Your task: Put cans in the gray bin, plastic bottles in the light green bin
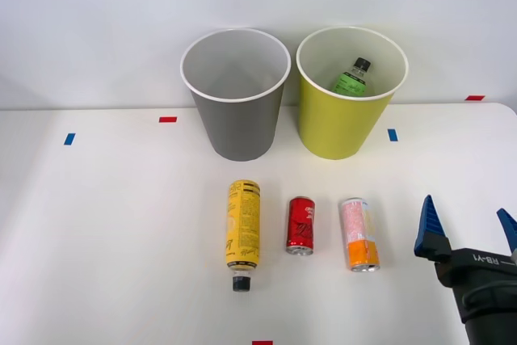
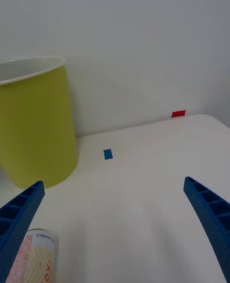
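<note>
Pink and orange, the tall slim can point(image 1: 359, 234) lay on its side on the white table point(image 1: 105, 224), and it was the thing nearest to the right gripper point(image 1: 467, 228). The gripper's blue fingers point(image 2: 19, 225) were spread wide apart and held nothing. It sat just to the right of that can. Left of the pink can lay the short red can point(image 1: 300, 225), and further left the yellow bottle point(image 1: 242, 231). Behind the pink can stood the light green bin point(image 1: 339, 123), with the green bottle point(image 1: 353, 77) already inside. The gray bin point(image 1: 240, 123) stood further left of it.

The pink can looked like the next pick. To do it well, the gripper should come down over the can's middle, one finger on each long side, so it would not roll away. Then it should lift high to clear the gray bin's white rim.
</note>
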